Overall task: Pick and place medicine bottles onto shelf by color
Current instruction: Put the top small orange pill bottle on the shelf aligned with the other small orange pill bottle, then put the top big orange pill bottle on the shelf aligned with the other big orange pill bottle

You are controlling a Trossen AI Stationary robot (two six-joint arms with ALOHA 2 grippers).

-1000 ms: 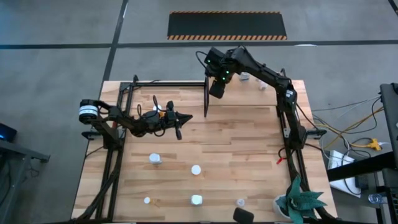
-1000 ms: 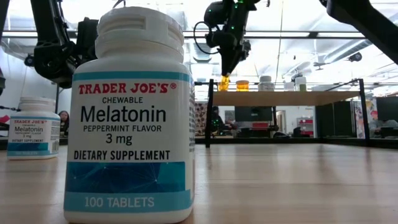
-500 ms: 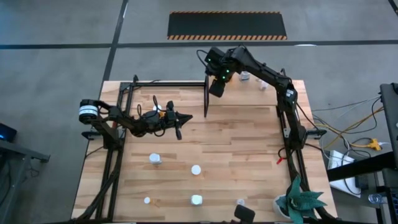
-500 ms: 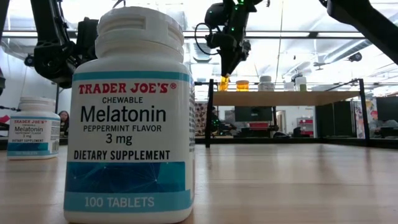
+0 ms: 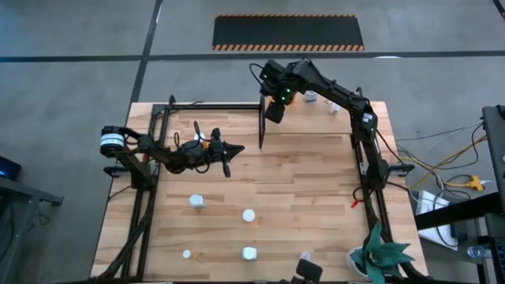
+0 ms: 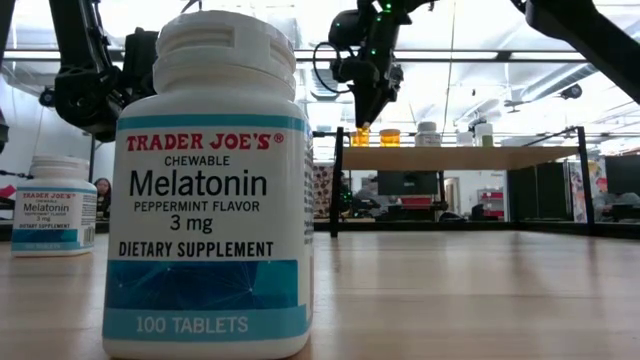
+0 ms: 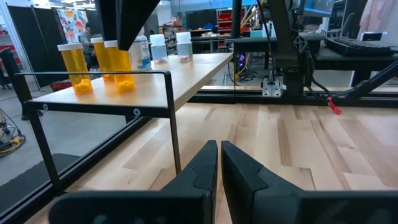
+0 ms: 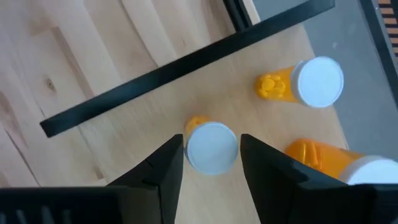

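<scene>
My right gripper (image 8: 211, 163) hangs open over the left end of the shelf (image 6: 450, 157), pointing steeply down. Its fingers stand on either side of the white cap (image 8: 212, 147) of an upright orange bottle (image 6: 360, 136), with a thin gap on each side. Two more orange bottles (image 8: 311, 82) (image 8: 364, 167) stand beside it, and white bottles (image 6: 428, 132) stand farther along the board. My left gripper (image 7: 219, 158) is shut and level over the table's middle left (image 5: 227, 162), with nothing in it. Several white bottles (image 5: 196, 202) (image 5: 248, 214) stand on the near tabletop.
A tall white Melatonin bottle (image 6: 210, 180) stands at the table's near edge, with a second one (image 6: 55, 205) behind it. The shelf's black frame posts (image 5: 261, 126) rise from the tabletop. A plant (image 5: 379, 256) sits at the near right corner.
My right gripper has opened off the orange bottle at the shelf's left end and let go of it. The bottle stays upright on the board, and the fingertips now stand a little above its body in the low view.
</scene>
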